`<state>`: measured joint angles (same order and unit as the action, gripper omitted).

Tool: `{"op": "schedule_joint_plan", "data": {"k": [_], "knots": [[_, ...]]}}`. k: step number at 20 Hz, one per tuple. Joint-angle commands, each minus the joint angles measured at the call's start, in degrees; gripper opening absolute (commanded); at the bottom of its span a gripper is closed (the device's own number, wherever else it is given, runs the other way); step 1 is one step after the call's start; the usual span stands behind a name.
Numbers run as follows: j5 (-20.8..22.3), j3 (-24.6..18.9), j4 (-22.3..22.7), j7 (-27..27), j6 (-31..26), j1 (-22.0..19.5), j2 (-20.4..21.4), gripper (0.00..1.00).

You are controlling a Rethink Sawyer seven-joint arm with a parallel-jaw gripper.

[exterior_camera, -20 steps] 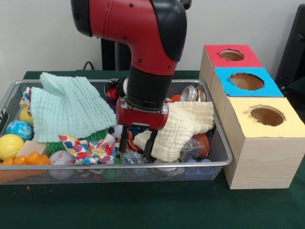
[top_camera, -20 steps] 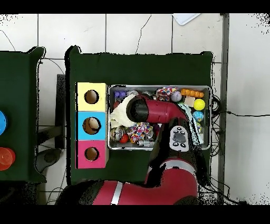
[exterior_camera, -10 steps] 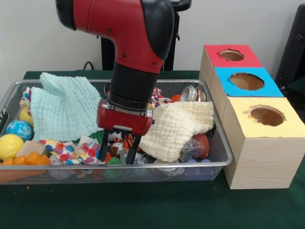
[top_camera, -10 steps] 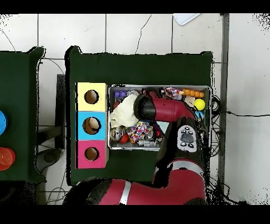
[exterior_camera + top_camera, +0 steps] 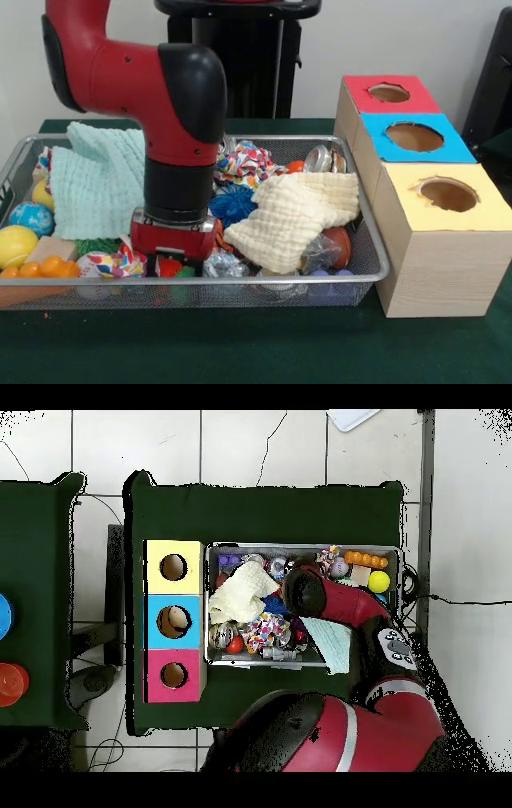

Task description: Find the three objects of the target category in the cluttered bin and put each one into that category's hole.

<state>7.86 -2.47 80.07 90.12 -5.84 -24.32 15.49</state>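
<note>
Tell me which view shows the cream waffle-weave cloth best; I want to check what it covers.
The front view: the cream waffle-weave cloth drapes over clutter in the wire mesh bin, its folds and lower edge plain. The overhead view shows the cloth only as a small pale patch beside the red robot arm.

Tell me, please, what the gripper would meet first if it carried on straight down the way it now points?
Probably the small toys directly beneath it: the gripper is already sunk into the clutter of the wire bin, by the multicoloured patterned cloth. Its tips are hidden, so the exact item is unclear.
</note>
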Motion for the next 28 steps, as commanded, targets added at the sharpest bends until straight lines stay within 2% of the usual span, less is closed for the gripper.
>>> {"op": "schedule_joint_plan", "data": {"k": [1, 3, 10, 14, 18, 22, 28], "knots": [[-2.48, -6.67, 1.44, 4.61, -13.27, -0.32, -4.22, 1.0], [-2.86, -6.6, 2.49, 4.82, -14.81, 0.01, -2.4, 1.0], [-2.32, -4.94, 5.11, 3.98, -20.89, 2.32, 7.9, 1.0], [-1.16, -4.37, 5.28, 2.7, -22.94, 2.75, 10.97, 1.0], [-0.34, -5.37, 5.26, 2.43, -20.98, 1.92, 10.66, 1.0], [-1.32, -8.95, 6.32, 3.26, -17.12, -1.02, 7.29, 1.0], [-1.82, -10.83, 5.37, 3.26, -18.02, -2.48, 4.4, 1.0]]}}
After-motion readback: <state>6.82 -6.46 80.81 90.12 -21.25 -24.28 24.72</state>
